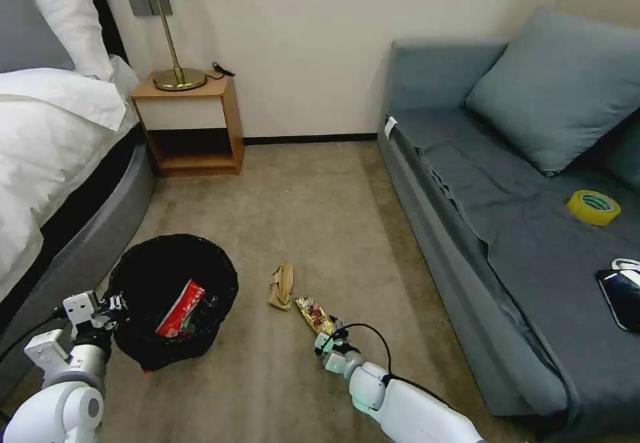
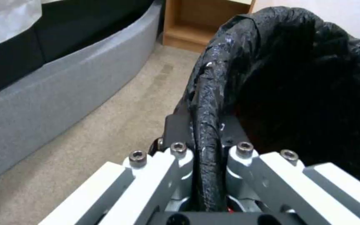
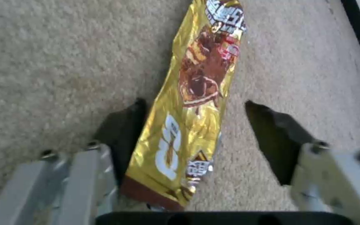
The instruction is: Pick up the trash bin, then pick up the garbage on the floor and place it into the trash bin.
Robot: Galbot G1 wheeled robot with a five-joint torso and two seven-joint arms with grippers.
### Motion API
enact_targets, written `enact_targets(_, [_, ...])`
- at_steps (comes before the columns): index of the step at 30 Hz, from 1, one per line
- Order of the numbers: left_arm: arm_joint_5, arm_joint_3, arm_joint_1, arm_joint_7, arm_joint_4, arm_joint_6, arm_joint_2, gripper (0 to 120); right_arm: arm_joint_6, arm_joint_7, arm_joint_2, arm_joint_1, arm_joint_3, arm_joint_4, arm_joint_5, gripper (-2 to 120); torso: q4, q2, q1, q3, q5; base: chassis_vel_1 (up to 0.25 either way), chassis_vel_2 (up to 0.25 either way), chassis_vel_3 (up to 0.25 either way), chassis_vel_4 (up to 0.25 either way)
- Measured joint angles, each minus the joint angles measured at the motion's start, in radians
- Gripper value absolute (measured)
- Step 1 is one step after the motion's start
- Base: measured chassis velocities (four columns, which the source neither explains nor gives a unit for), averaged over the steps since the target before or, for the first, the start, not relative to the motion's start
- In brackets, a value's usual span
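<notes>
Left hand (image 2: 207, 147): pinching trash bin (image 1: 175, 296) rim; one red-and-white wrapper (image 1: 181, 308) inside. Right hand (image 3: 192, 137): low, fingers spread astride one gold snack wrapper (image 3: 197, 93). One tan scrap (image 1: 283, 286) on floor, just left.

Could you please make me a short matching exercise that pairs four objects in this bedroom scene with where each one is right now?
Things:
1. red-and-white wrapper
2. gold foil snack wrapper
3. tan crumpled scrap
4. yellow tape roll

Places:
A. on the grey sofa
B. on the carpet between the open fingers of the right tool
C. inside the black-lined round trash bin, whose rim the left tool grips
D. on the carpet, untouched, beside the bin

Pairs: 1-C, 2-B, 3-D, 4-A
</notes>
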Motion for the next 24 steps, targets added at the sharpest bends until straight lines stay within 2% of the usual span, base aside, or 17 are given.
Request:
enact_targets(5, [0.0,-0.002,0.002,0.001,0.0,-0.002,0.0,5,0.001,-0.009,0.0,-0.002,0.0,-0.003,-0.002,48,0.0001,0.0,0.0,0.0,0.0005,0.0,0.0,0.0,0.0])
enact_targets(7, [0.0,-0.001,0.002,0.002,0.0,-0.004,-0.002,5,0.001,-0.011,0.0,0.0,0.006,-0.011,-0.001,36,0.0005,0.0,0.0,0.0,0.0007,0.0,0.0,0.0,0.0])
enact_targets(8, [0.0,-0.001,0.002,0.002,0.0,-0.004,-0.002,5,0.001,-0.011,0.0,0.0,0.006,-0.011,-0.001,36,0.0005,0.0,0.0,0.0,0.0007,0.0,0.0,0.0,0.0])
enact_targets(11, [0.0,0.0,0.003,0.002,-0.001,-0.004,-0.003,5,0.001,-0.013,0.0,-0.001,0.011,-0.017,0.001,23,0.0004,0.0,0.0,0.0,0.001,0.0,0.0,0.0,0.0])
enact_targets(14, [0.0,0.0,0.003,0.003,-0.002,-0.004,-0.003,5,0.001,-0.013,-0.003,0.001,0.016,-0.023,0.003,16,-0.0006,0.0,0.0,0.0,-0.001,0.0,0.0,0.0,0.0])
enact_targets(17, [0.001,0.001,0.003,0.003,-0.005,-0.004,-0.003,5,0.0,-0.014,-0.004,-0.001,0.022,-0.025,0.005,1,-0.0005,-0.001,0.0,0.0,-0.0002,0.0,0.0,0.0,0.0])
enact_targets(24, [0.003,0.008,0.0,0.003,-0.005,-0.004,-0.003,5,-0.001,0.004,-0.021,0.0,0.044,0.019,0.034,0,-0.0008,-0.001,0.0,0.0,-0.0004,0.0,0.0,0.0,0.0])
